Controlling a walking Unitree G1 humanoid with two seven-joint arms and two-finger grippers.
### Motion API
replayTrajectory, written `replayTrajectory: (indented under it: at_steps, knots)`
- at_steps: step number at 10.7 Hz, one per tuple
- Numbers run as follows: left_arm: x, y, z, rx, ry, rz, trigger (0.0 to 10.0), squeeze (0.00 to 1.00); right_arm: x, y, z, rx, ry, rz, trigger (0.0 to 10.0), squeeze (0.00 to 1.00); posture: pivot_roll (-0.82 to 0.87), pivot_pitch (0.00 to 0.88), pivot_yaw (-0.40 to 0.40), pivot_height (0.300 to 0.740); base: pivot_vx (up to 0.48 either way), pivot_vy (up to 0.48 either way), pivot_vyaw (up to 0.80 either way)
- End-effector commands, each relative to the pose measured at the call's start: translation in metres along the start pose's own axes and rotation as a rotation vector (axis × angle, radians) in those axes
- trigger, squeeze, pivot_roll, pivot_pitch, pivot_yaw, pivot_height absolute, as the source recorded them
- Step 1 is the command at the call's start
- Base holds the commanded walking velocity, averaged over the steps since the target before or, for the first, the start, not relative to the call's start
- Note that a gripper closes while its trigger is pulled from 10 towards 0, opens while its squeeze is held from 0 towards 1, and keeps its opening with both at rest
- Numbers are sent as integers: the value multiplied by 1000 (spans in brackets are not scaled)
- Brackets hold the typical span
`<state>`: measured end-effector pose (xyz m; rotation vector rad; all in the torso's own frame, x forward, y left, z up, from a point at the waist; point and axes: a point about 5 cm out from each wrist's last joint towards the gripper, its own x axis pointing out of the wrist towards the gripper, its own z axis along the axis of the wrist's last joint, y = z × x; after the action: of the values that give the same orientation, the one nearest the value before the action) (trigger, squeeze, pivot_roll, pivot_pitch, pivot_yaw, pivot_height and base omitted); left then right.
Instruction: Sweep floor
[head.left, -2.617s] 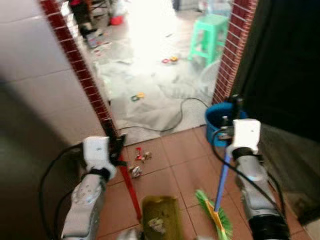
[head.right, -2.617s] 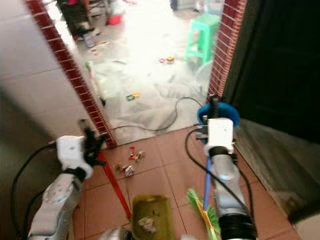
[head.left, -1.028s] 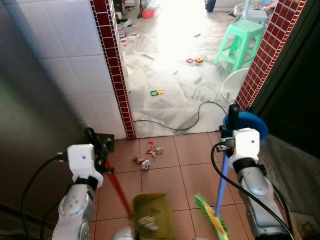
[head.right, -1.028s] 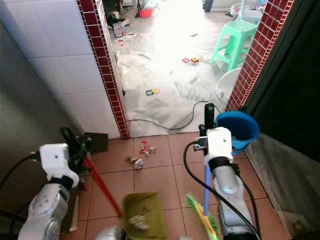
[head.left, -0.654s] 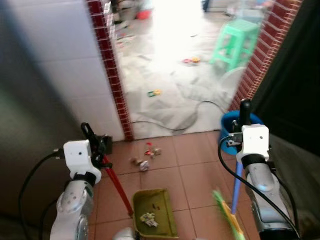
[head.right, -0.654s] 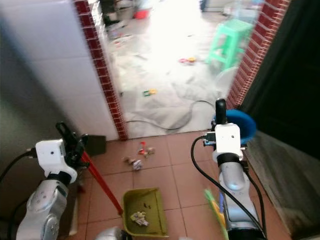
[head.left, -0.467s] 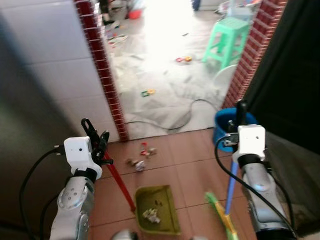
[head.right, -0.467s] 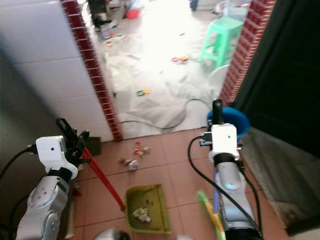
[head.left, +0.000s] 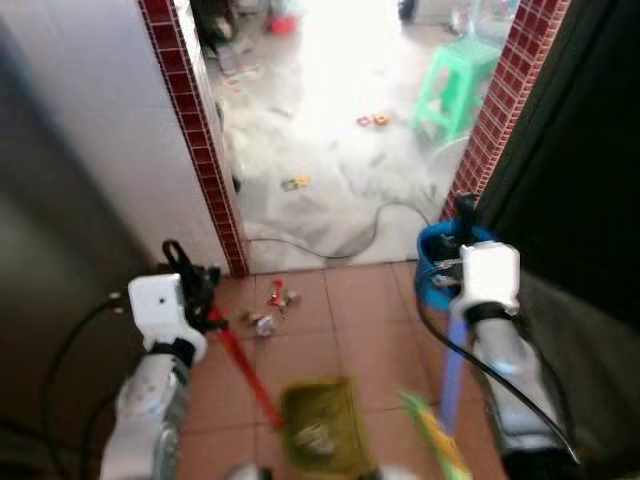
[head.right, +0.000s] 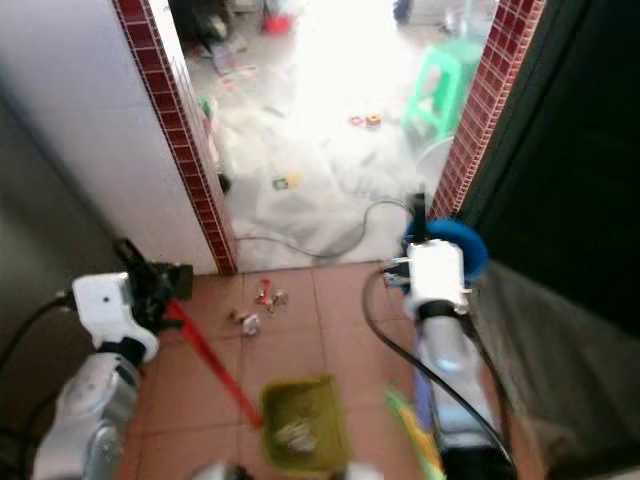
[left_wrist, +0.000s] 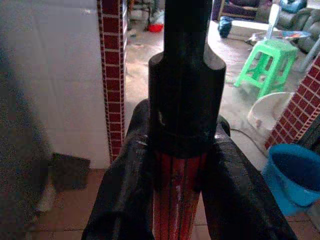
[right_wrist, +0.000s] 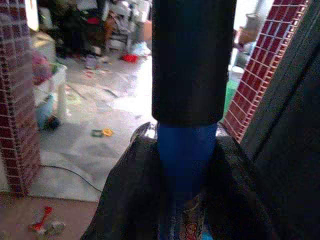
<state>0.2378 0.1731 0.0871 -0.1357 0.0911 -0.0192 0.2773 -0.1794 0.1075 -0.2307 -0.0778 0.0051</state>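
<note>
While both arms are raised forward, the left hand (left_wrist: 182, 200) is clamped on the red dustpan handle (head.left: 240, 365), and the right hand (right_wrist: 185, 200) is clamped on the blue broom handle (head.left: 452, 375). Nearest on the brown tile floor (head.left: 365, 330), the green dustpan (head.left: 320, 428) is seen with scraps lying in it, and the green broom head (head.left: 435, 440) is found just beside it on the robot's right. Farther ahead, a small litter pile (head.left: 268, 308) lies near the red brick doorpost (head.left: 195, 130). A blue bucket (head.left: 438, 262) stands by the opposite post; its contents cannot be told. Beyond the open doorway, a black cable (head.left: 340, 240) and a green stool (head.left: 450, 85) are seen.
</note>
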Motion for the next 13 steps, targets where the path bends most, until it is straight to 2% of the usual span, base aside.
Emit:
replayTrajectory:
  at_steps: [1,5,9,13]
  knots:
    - [4,-3,14,8,-64,-5,10000,0,2,-4,6,-20,-36,4,10000,0,-139,0,71,740,0,-469,519]
    - [5,-3,13,12,-59,-4,10000,0,5,-2,6,-18,-43,7,10000,0,-138,0,71,740,0,-395,522]
    - [7,-4,13,-3,-62,4,10000,0,9,-2,4,10,-23,-4,10000,0,-134,0,69,740,0,0,0]
    - [8,-6,12,-20,-63,9,10000,0,10,-3,4,8,-26,3,10000,0,-138,0,65,740,0,0,-800]
